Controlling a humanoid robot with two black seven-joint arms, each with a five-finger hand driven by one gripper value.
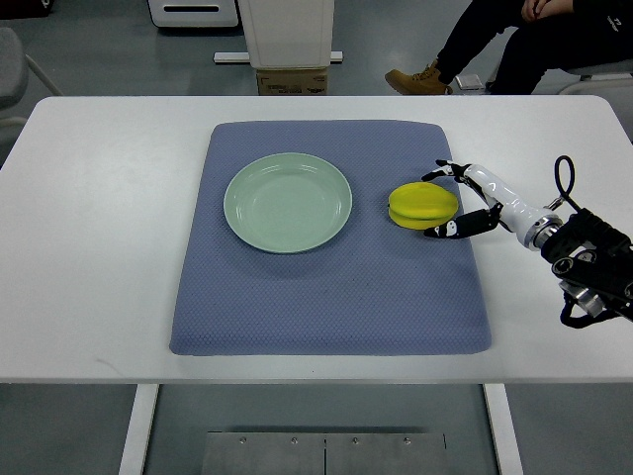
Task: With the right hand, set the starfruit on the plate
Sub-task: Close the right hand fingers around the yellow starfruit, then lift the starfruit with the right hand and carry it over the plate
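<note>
A yellow starfruit [421, 206] lies on the blue mat [331, 297], to the right of a pale green plate [288, 202] that holds nothing. My right hand [442, 201] reaches in from the right edge. Its white and black fingers [457, 228] are spread on either side of the starfruit's right end, one above and one below, close to the fruit without closing on it. The left arm does not show.
The mat lies on a white table [89, 228]. A seated person's legs and a tan boot [417, 79] show beyond the table's far edge at the upper right. A white machine base and a cardboard box [292, 79] stand behind the table.
</note>
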